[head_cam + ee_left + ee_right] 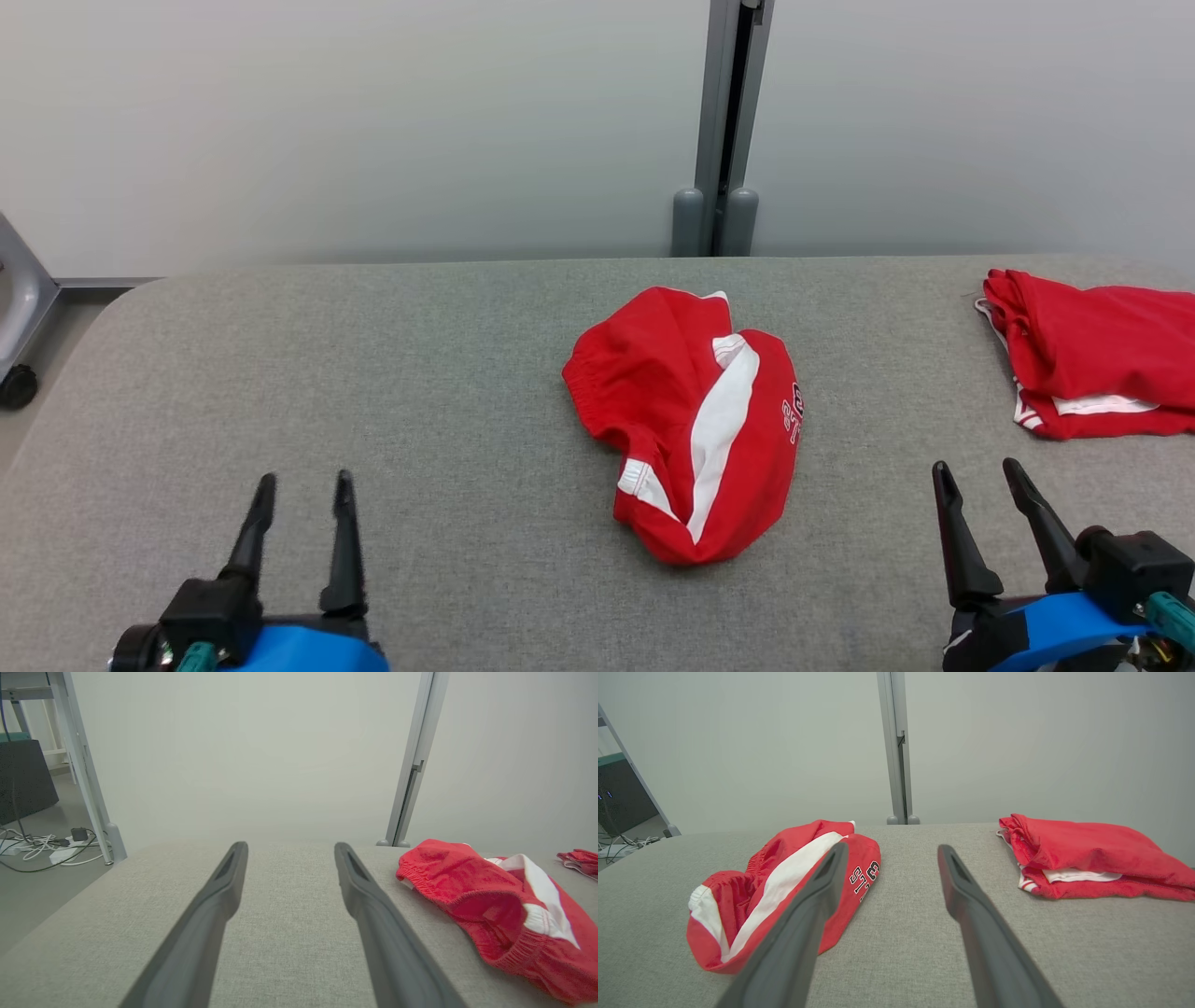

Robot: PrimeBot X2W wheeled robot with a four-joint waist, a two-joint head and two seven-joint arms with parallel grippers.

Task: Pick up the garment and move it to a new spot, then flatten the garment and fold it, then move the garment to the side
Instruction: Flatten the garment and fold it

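The red garment [691, 420] is lying crumpled on the grey tabletop [420, 373], straight in front of the grey post [724, 112] that is standing at the back wall. It is showing a broad white stripe along its length. Its gathered elastic edge is turning toward the left of the post, and some dark letters are sitting on its right part, too small for reading. Nothing is touching it.

The left tool [306, 478] is staying low in the head view, well to the left of the post and well apart from the garment. Its two dark fingers are standing wide apart and are holding nothing; bare tabletop is showing between them.

The right tool [977, 467] is staying to the right of the post, also well apart from the garment. Its fingers are likewise spreading wide and are gripping nothing. Neither tool is touching the tabletop.

A second red garment [1092, 359], with white trim, is lying far to the right of the post, well apart from the first one.
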